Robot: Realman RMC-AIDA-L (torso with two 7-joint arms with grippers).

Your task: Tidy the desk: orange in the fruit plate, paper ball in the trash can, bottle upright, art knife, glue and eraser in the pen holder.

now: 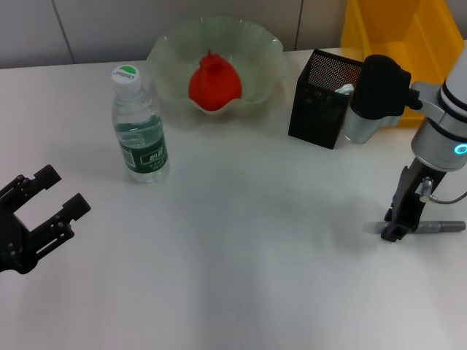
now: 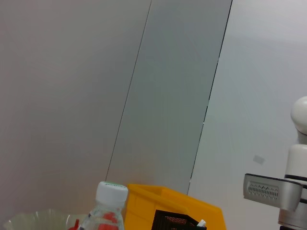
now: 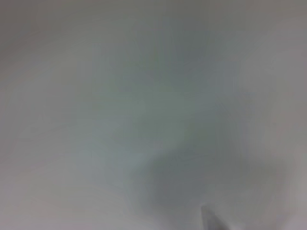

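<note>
Now, R gripper (image 1: 400, 227): reaching down onto grey art knife (image 1: 438, 227) on desk (image 1: 241, 262), jaw state unclear.
L gripper (image 1: 45, 215): idling low-left, jaws gaping.
Bottle (image 1: 140, 131): standing upright.
Orange (image 1: 214, 82): sitting in fruit plate (image 1: 168, 51).

Desk centre (image 1: 241, 240) open; bottle (image 1: 140, 131) blocks left-rear.

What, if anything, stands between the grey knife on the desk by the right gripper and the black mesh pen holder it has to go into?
Nothing on the desk does: bare table separates the art knife, at the right gripper, from the pen holder. The right arm's own dark wrist housing hangs beside the holder's opening.
</note>
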